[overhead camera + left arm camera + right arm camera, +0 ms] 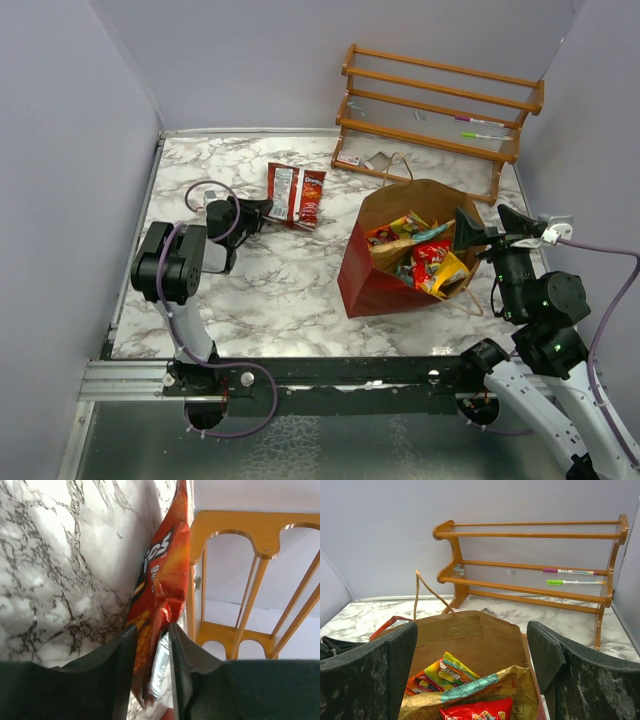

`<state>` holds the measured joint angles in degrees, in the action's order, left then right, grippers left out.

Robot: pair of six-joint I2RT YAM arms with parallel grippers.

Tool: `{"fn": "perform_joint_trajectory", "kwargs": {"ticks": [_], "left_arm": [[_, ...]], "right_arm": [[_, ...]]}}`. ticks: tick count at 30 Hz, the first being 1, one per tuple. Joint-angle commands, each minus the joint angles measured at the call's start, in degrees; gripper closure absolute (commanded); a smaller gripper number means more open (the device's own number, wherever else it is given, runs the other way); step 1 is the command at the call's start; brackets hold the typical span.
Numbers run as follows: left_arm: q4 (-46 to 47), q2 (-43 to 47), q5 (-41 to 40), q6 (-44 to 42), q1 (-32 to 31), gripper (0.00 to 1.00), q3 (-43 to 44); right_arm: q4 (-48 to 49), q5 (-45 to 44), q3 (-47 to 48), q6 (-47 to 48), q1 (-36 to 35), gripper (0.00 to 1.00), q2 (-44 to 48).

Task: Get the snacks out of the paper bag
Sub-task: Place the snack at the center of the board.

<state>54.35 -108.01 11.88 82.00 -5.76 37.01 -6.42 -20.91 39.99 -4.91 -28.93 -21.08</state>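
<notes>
The paper bag (362,285), red outside and brown inside, lies open at the right centre with several snacks (418,255) in it. My right gripper (495,230) is open wide and empty, just above the bag's right rim. In the right wrist view the bag's brown inside (470,635) and the yellow, teal and red packets (452,672) sit between my open fingers. My left gripper (256,211) is low over the table, opening around the end of a red-orange chip packet (296,193) that lies on the marble left of the bag. The left wrist view shows that packet (162,575) between the jaws.
An orange wooden rack (440,100) stands at the back right, with markers (480,121) on a shelf. A small white card (349,158) and grey bits (379,160) lie at its foot. The bag's twisted handle (427,587) sticks up. Walls enclose the table.
</notes>
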Motion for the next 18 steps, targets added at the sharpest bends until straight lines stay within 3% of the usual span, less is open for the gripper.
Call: {"fn": "perform_joint_trajectory", "kwargs": {"ticks": [1,7,11,14,18], "left_arm": [[-6.92,7.36,-1.8,-5.3,0.07,0.57,-2.56],[-16.26,9.89,-2.06,-10.57,0.4,0.58,-2.89],[-18.64,9.3,-0.54,-11.81,0.4,0.7,-2.91],[-20.16,8.22,-0.54,-12.14,0.66,0.87,-2.99],[-22.29,7.82,-1.5,-12.73,0.83,0.91,-2.81]], "right_arm": [[0.0,0.44,-0.68,-0.55,0.02,0.09,0.18],[-0.09,0.52,-0.49,-0.37,0.08,0.09,0.26],[-0.56,0.46,-0.26,-0.19,0.03,0.09,0.52],[-0.37,0.5,-0.38,-0.11,0.01,0.09,0.95],[-0.74,0.38,-0.2,-0.02,0.02,0.09,1.11]]}}
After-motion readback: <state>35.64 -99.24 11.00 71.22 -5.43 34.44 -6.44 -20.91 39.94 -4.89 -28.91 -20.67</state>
